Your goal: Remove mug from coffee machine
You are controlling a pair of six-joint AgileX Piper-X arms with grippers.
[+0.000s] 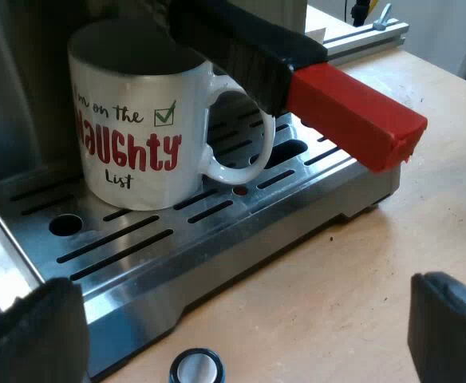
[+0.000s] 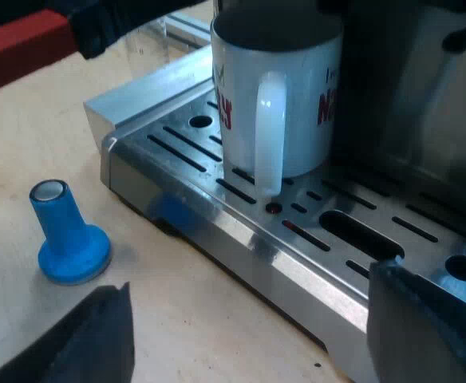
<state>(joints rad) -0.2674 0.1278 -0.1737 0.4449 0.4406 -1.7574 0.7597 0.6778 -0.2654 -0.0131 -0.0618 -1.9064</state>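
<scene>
A white mug (image 1: pixel 137 136) printed "I'm on the NAUGHTY List" stands upright on the machine's slotted metal drip tray (image 1: pixel 217 231), its handle (image 1: pixel 245 140) turned toward the tray's front edge. Above the mug's rim, the holder's dark handle with its red end (image 1: pixel 353 116) juts out from the machine. My left gripper (image 1: pixel 241 351) hovers open over the wooden table short of the tray, holding nothing. My right gripper (image 2: pixel 249 343) is open too, low at the tray's front edge (image 2: pixel 241 239), with the mug (image 2: pixel 281 96) and its handle (image 2: pixel 269 136) a little way beyond it.
A blue tamper (image 2: pixel 67 239) stands on the table beside the tray's corner. Its round top (image 1: pixel 195 369) lies close below my left gripper. A clear glass (image 2: pixel 149 40) stands behind that corner, seen below the handle's dark part. A metal rail (image 1: pixel 369 36) runs beyond the machine.
</scene>
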